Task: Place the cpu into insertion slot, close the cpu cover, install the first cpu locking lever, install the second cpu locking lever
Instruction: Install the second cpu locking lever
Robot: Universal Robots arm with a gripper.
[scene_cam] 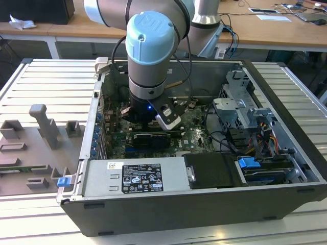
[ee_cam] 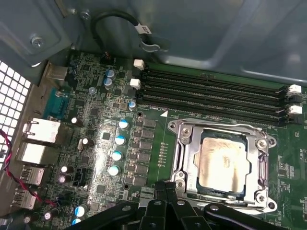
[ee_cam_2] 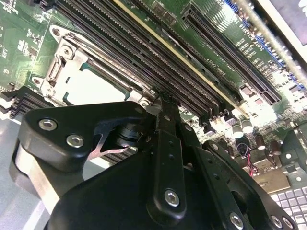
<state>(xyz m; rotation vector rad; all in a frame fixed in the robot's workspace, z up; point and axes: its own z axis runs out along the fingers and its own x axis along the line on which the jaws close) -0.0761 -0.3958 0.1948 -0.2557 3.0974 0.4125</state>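
Observation:
The cpu (ee_cam: 223,165), a pale silvery square chip, lies flat in the insertion slot, which is mostly hidden beneath it. The silver cpu cover (ee_cam: 184,143) lies down around the chip, whose face shows through the cover's window. The second wrist view shows the same cpu (ee_cam_2: 96,88) and cover (ee_cam_2: 60,64). My black gripper (ee_cam: 165,188) hovers just off one edge of the cover, with its fingertips together and nothing seen between them. In the second wrist view the gripper (ee_cam_2: 164,101) has its tip at a corner of the cover, beside the memory slots. The arm's wrist (scene_cam: 148,56) reaches down into the open computer case.
Long black memory slots (ee_cam: 216,93) run along one side of the socket, with capacitors (ee_cam: 117,155) and port blocks (ee_cam: 36,139) further off. The case wall (ee_cam: 192,33) rises behind. A power supply (scene_cam: 135,176), drive cage (scene_cam: 240,107) and black card (scene_cam: 150,139) crowd the case.

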